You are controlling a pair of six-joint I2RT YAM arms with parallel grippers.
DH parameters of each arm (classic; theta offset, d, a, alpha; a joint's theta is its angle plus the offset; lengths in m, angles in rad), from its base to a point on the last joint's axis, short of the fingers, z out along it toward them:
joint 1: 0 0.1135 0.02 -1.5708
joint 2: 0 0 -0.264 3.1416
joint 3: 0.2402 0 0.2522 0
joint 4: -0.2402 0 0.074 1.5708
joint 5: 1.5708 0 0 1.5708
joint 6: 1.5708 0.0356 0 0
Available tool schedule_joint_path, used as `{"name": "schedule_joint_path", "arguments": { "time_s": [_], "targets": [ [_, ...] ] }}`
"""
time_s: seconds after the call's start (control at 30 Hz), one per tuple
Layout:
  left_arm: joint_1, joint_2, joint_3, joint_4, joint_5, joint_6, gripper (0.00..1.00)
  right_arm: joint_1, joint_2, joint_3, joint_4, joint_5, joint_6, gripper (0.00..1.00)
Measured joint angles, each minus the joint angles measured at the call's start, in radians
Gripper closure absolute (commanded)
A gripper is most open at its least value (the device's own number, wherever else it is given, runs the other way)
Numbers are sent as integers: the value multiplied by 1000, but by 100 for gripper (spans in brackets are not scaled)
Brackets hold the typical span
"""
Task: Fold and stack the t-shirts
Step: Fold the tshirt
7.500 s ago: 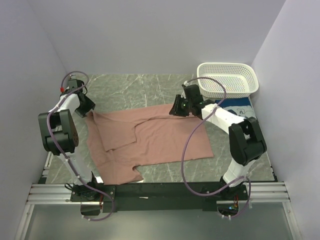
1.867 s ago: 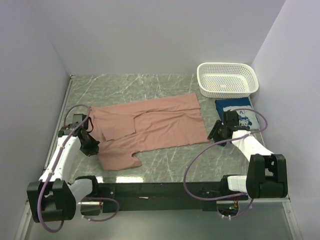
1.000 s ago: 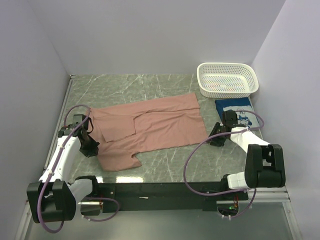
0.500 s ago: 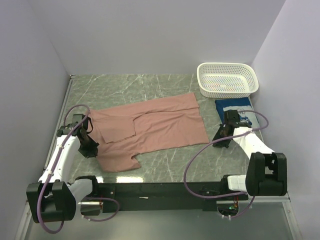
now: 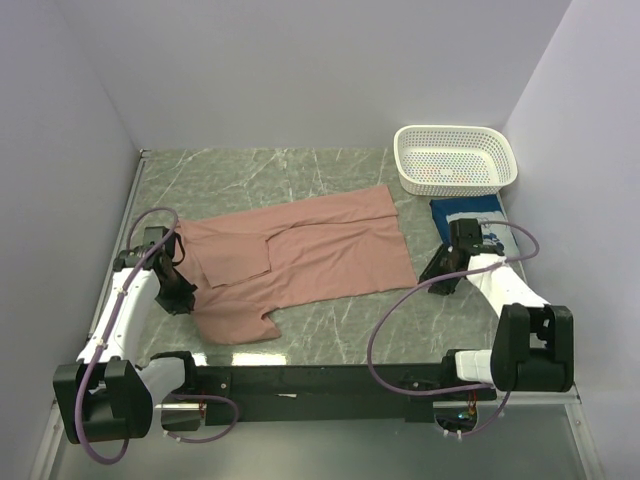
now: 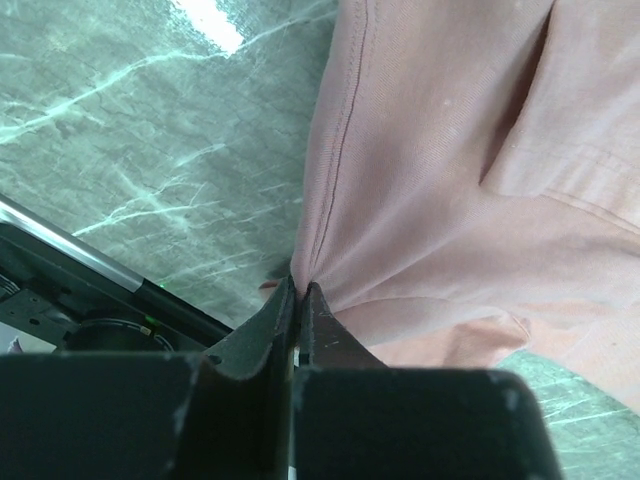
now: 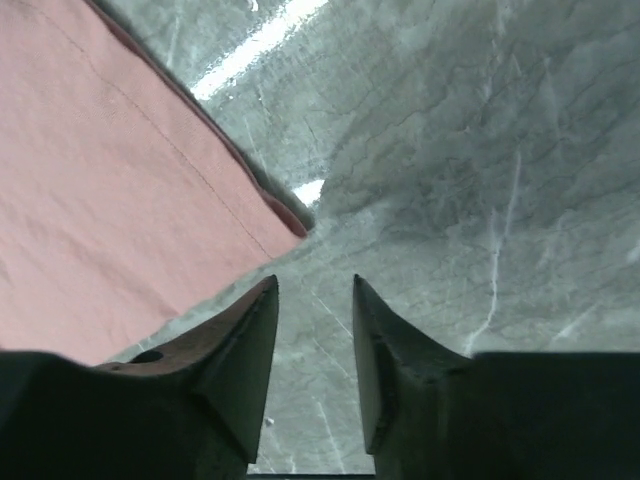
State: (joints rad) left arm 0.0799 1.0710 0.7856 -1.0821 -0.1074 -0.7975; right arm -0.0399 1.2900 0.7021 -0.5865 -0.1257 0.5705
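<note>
From the overhead camera, I am seeing the pink t-shirt (image 5: pixel 310 250) lying spread across the middle of the table (image 5: pixel 250 175), with part of its left half doubled over. The blue t-shirt (image 5: pixel 467 208) is lying folded at the right, just on the near side of the white basket (image 5: pixel 455 160) in the far right corner. My left gripper (image 5: pixel 183 297) is sitting low at the pink shirt's left edge. My right gripper (image 5: pixel 440 283) is hanging just beside that shirt's near right corner, between the two shirts.

On the left wrist camera, the left gripper (image 6: pixel 299 288) is pinching the hem of the pink t-shirt (image 6: pixel 450 180). Its jaws are pressed together and the cloth is bunching into creases at the tips. The marble table (image 6: pixel 150 130) is showing to the left.

On the right wrist camera, the right gripper (image 7: pixel 313 287) is holding nothing. Its jaws are standing apart and bare table (image 7: pixel 480 150) is showing through the gap. The corner of the pink t-shirt (image 7: pixel 110 200) is lying flat just beyond the tips.
</note>
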Motion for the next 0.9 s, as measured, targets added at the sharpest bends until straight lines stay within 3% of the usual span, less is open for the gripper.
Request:
{"name": "schedule_joint_path", "arguments": {
  "time_s": [0.67, 0.77, 0.9],
  "targets": [
    [0, -22, -31, 31, 14, 11, 95, 151, 116, -11, 122, 114, 140, 53],
    [0, -29, -31, 32, 14, 18, 94, 164, 130, 0, 119, 135, 147, 58],
    [0, -30, -34, 39, 14, 21, 95, 168, 142, 6, 119, 154, 153, 73]
  ]
}}
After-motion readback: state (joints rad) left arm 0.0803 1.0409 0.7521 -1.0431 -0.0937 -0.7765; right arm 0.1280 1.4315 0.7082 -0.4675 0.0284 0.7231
